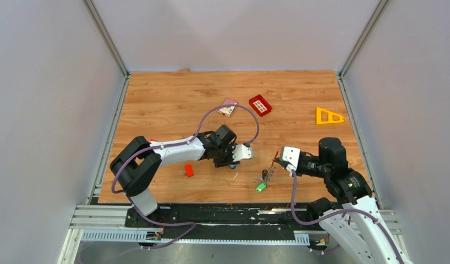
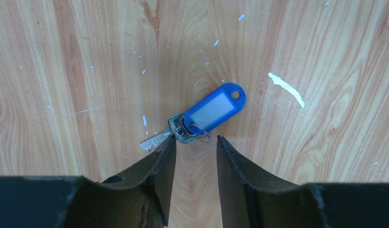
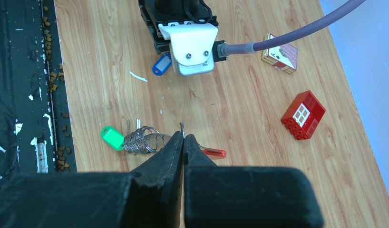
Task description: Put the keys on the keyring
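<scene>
On the desk (image 1: pixel 157 99), just ahead of the left gripper (image 2: pixel 196 138), the blue-tagged key (image 2: pixel 178 129) lies flat. In the left wrist view its long axis runs diagonally from lower left to upper right. The silver blade points to the lower left, with its tip just beside the left fingertip. The blue tag (image 2: pixel 214 107) extends to the upper right, its hole end farthest from the jaws. A small split ring joins the key head to the tag, directly in front of the gap between the jaws. The left jaws are released, with bare wood showing between them and nothing grasped.

Near the right gripper (image 3: pixel 183 135), the keyring (image 3: pixel 142 141) lies with its long axis across the right wrist view. The green-tagged key (image 3: pixel 111 137) sits at its left end, touching the coiled metal ring. The glossy red piece (image 3: pixel 214 152) projects to the right of the jaws. The right jaws are clenched, fingertip against fingertip, and a thin metal end shows just beyond their tips. Whether they pinch part of the keyring cannot be told.

Both groups lie in the near half of the desk, well apart from each other.
</scene>
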Robot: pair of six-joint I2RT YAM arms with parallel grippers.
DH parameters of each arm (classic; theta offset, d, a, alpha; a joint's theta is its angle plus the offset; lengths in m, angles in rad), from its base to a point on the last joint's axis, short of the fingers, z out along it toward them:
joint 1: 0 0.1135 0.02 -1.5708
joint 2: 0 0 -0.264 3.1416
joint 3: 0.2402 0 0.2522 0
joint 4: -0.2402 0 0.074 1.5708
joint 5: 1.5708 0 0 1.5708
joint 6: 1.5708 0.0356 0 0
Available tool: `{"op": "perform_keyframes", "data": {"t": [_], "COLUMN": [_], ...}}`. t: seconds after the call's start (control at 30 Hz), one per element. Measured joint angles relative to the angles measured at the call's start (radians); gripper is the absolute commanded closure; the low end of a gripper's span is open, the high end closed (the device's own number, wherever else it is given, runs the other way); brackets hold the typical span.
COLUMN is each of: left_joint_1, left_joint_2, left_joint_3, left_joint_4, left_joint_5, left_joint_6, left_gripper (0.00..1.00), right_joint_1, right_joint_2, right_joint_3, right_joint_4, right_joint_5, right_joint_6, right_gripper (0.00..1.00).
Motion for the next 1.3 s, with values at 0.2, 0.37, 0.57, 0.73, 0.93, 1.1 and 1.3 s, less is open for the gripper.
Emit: {"op": "perform_keyframes", "data": {"t": [0.2, 0.37, 0.57, 0.73, 0.93, 1.1, 1.3], "left_joint_1": [-0.003, -0.008, -0.008, -0.008, -0.008, -0.008, -0.008], "left_joint_2": [0.000, 0.006, 0.018, 0.021, 0.024, 0.024, 0.024], "left_joint_3": [0.000, 0.000, 0.000, 0.000, 0.000, 0.000, 0.000], "left_joint_4": [0.006, 0.014, 0.015, 0.024, 0.030, 0.029, 0.030], "left_joint_5": [-0.004, -0.025, -0.030, -0.029, -0.029, -0.029, -0.034], "left_joint_6": [-0.001, -0.001, 0.000, -0.001, -0.003, -0.003, -0.002], "left_gripper": [0.54, 0.54, 0.55, 0.58, 0.69, 0.77, 0.83], "right_joint_1": [0.000, 0.000, 0.000, 0.000, 0.000, 0.000, 0.000], "right_joint_2": [0.000, 0.000, 0.000, 0.000, 0.000, 0.000, 0.000], "right_joint_3": [0.000, 0.000, 0.000, 0.000, 0.000, 0.000, 0.000], "right_joint_4": [0.000, 0.000, 0.000, 0.000, 0.000, 0.000, 0.000], "right_joint_5": [0.000, 0.000, 0.000, 0.000, 0.000, 0.000, 0.000], "right_joint_6": [0.000, 0.000, 0.000, 0.000, 0.000, 0.000, 0.000], "right_gripper": [1.00, 1.00, 1.00, 1.00, 1.00, 1.00, 1.00]}}
